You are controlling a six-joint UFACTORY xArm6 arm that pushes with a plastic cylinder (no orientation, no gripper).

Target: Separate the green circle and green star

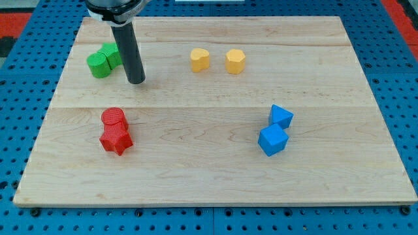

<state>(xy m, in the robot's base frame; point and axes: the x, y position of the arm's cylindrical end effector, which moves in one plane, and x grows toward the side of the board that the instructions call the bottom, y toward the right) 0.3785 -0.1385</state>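
The wooden bench (215, 176) is lying on a blue pegboard (26, 85), and 8 small blocks are sitting on it in 4 pairs. Near the bench's top-left corner, the green circle (99, 64) and the green star (112, 54) are touching each other, the star lying a little further toward the bench's top edge and partly hidden behind the rod. The dark rod (130, 52) is coming down from the bench's top edge, and my tip (136, 81) is resting on the wood just to the right of the 2 green blocks, slightly nearer the bottom edge than they are. Whether the rod is touching the green star, I cannot tell. There is no gripper on this arm, so nothing is being held.

Along the top edge, near its middle, 2 yellow blocks are sitting side by side with a small gap: a yellow heart-like block (200, 59) and a yellow hexagon (235, 61). Toward the left edge, a red cylinder (113, 118) is pressing against a red star (117, 140). Toward the right edge, 2 blue blocks are touching: a smaller blue block (281, 116) and a blue cube (272, 140).
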